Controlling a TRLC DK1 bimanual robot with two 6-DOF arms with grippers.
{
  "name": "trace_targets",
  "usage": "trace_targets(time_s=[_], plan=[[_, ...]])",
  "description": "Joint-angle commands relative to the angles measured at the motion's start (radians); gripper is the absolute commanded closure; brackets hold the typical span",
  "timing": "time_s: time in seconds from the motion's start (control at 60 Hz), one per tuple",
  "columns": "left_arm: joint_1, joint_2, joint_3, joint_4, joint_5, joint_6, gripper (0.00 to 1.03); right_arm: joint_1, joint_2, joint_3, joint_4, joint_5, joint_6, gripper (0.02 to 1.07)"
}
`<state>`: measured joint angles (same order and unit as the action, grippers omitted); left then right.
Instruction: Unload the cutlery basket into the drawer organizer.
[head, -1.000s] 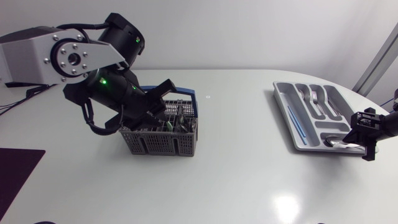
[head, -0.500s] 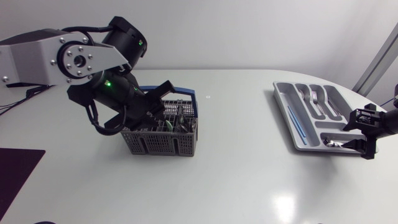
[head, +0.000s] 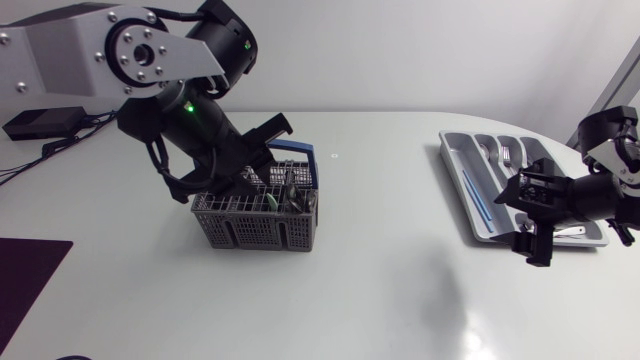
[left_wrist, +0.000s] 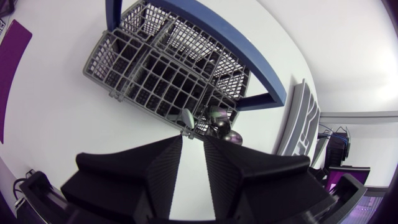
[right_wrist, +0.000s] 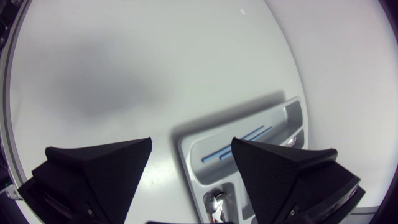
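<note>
The grey wire cutlery basket with a blue handle stands left of the table's middle, with several pieces of cutlery upright in it. My left gripper hangs just over it, open by a narrow gap with nothing held. In the left wrist view the left gripper points at the basket and the cutlery just ahead. The silver drawer organizer lies at the right with forks, blue sticks and a spoon. My right gripper hovers open and empty above its near left edge, seen over the organizer as the right gripper.
A dark purple mat lies at the table's front left corner, also seen past the basket as the mat. The table's rounded edge curves close behind and to the right of the organizer.
My right gripper opened, left the spoon in the organizer's near compartment, then rose and drew left. My left arm's upper links lifted while its gripper stayed at the basket.
</note>
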<state>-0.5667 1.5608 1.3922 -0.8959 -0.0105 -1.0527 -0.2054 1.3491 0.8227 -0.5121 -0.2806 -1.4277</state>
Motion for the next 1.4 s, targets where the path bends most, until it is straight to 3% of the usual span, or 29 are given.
trace_targets(time_s=[0.0, 0.217, 0.533, 0.933, 1.383], plan=[[-0.012, 0.031, 0.047, -0.023, -0.019, -0.047, 0.77, 0.081, -0.068, -0.045, -0.003, 0.029, 0.099, 0.12], [-0.024, 0.067, 0.082, -0.046, -0.046, -0.078, 0.77, 0.313, -0.171, -0.096, -0.014, 0.096, 0.285, 0.11], [-0.033, 0.117, 0.114, -0.060, -0.077, -0.127, 0.76, 0.509, -0.171, -0.085, -0.009, 0.107, 0.461, 0.11], [-0.039, 0.182, 0.140, -0.061, -0.092, -0.142, 0.77, 0.647, -0.136, -0.083, 0.053, 0.109, 0.618, 0.11], [-0.038, 0.225, 0.134, -0.061, -0.097, -0.145, 0.78, 0.724, -0.099, -0.100, 0.118, 0.101, 0.678, 0.11]])
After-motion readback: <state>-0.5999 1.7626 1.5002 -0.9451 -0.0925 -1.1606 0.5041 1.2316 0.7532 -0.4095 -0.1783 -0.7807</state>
